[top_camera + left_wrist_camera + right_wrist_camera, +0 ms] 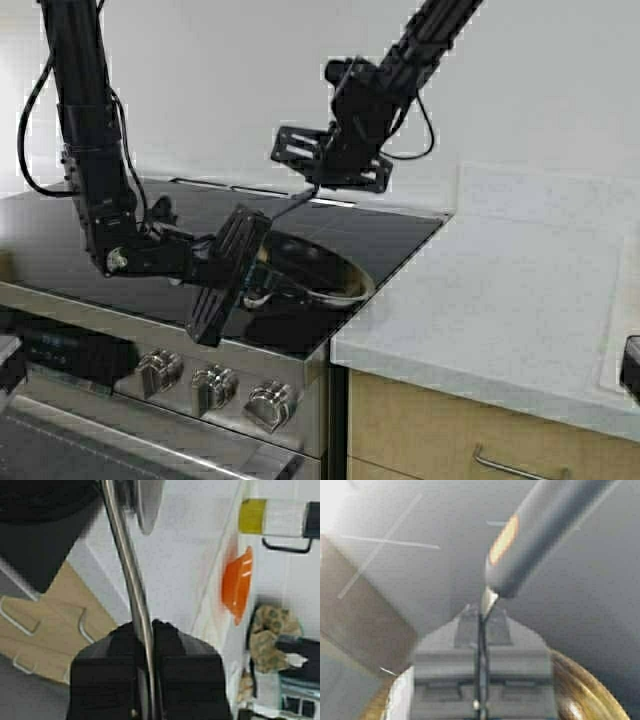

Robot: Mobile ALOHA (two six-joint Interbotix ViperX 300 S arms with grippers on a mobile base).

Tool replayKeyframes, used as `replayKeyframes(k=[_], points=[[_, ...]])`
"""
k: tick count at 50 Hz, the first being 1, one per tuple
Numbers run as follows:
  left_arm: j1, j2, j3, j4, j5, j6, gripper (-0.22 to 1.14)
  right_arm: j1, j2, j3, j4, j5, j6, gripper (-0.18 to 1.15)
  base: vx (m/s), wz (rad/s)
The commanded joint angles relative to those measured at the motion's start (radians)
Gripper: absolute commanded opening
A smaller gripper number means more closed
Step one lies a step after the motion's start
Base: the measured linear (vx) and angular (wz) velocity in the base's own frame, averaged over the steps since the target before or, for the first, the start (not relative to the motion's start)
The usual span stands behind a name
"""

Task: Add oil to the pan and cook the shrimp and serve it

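Pan sitting tilted at the stove's front right corner, beside the white worktop; dark inside, shiny rim catching light. Left gripper is clamping the pan's thin steel handle. Right gripper, above the pan, is pinching a grey spatula.

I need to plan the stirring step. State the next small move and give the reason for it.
Probably lower the right tool a little, bringing the spatula it grips down into the pan. The spatula hangs above the pan on the stove, and the left tool is shut on the pan handle, so the pan looks steadied.
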Motion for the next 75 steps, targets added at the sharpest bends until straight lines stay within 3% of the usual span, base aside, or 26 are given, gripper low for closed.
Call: replayKeyframes(k=[1, 26, 48, 63, 75], points=[[-0.006, -0.006, -0.011, -0.015, -0.066, 0.014, 0.03, 0.002, -0.078, 0.0, -0.003, -0.005, -0.057, 0.08, 0.0, 0.0], [-0.005, 0.054, -0.018, -0.043, -0.167, -0.026, 0.03, -0.02, -0.106, 0.041, 0.011, -0.015, -0.107, 0.08, 0.0, 0.0], [-0.003, 0.133, -0.071, -0.037, -0.258, -0.135, 0.03, -0.06, -0.127, 0.198, 0.054, -0.138, -0.08, 0.08, 0.0, 0.0], [-0.003, 0.178, -0.089, -0.038, -0.388, -0.21, 0.03, -0.067, -0.126, 0.199, 0.051, -0.143, -0.031, 0.08, 0.0, 0.0], [-0.005, 0.207, -0.097, -0.02, -0.394, -0.232, 0.03, -0.04, -0.117, 0.152, 0.038, -0.103, -0.031, 0.08, 0.0, 0.0]])
